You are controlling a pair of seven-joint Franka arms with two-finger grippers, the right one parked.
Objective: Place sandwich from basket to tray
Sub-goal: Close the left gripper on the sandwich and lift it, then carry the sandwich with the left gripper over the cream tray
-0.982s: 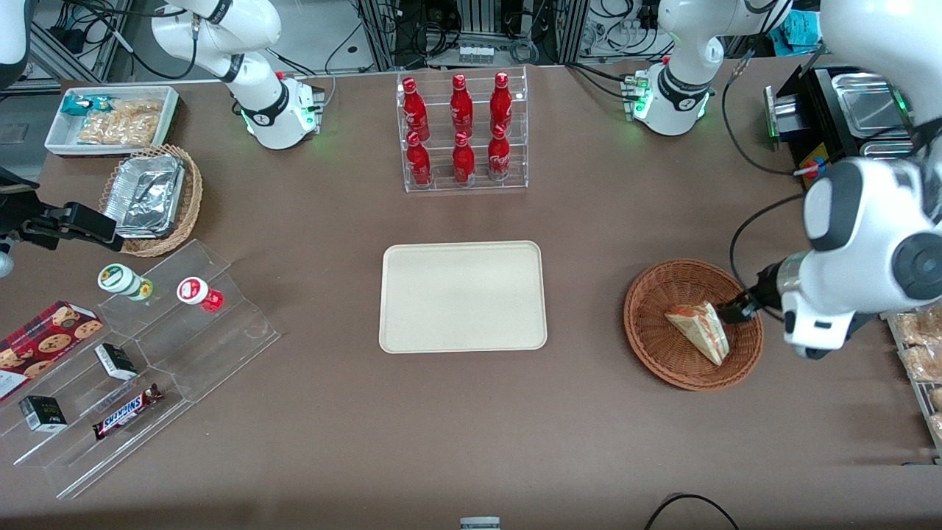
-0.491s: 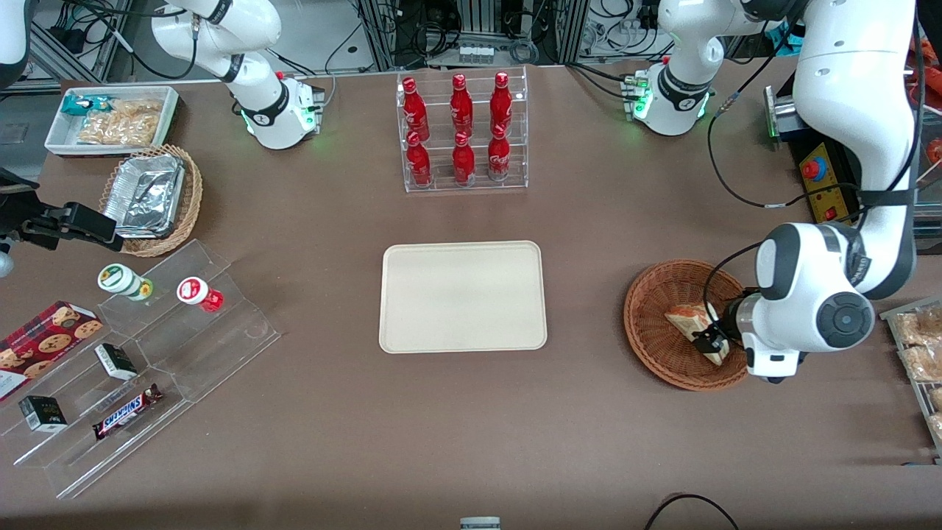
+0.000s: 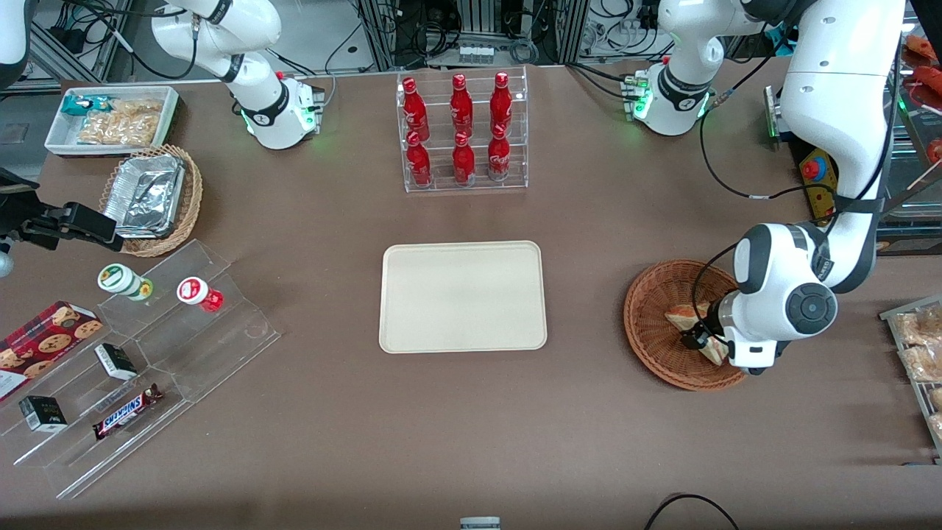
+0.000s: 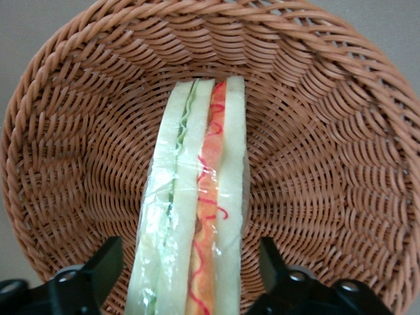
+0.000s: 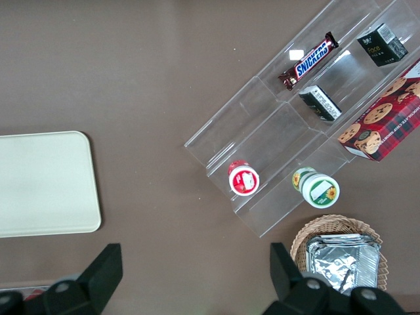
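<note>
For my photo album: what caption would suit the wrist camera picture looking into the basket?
Open gripper straddling the wrapped sandwich lying in the woven basket.

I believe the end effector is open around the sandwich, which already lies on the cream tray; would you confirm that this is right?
Not quite: the sandwich lies in the basket, not on the tray, which holds nothing, as the front view shows. The rest holds: in the left wrist view the end effector is open, one finger on each side of the sandwich.
</note>
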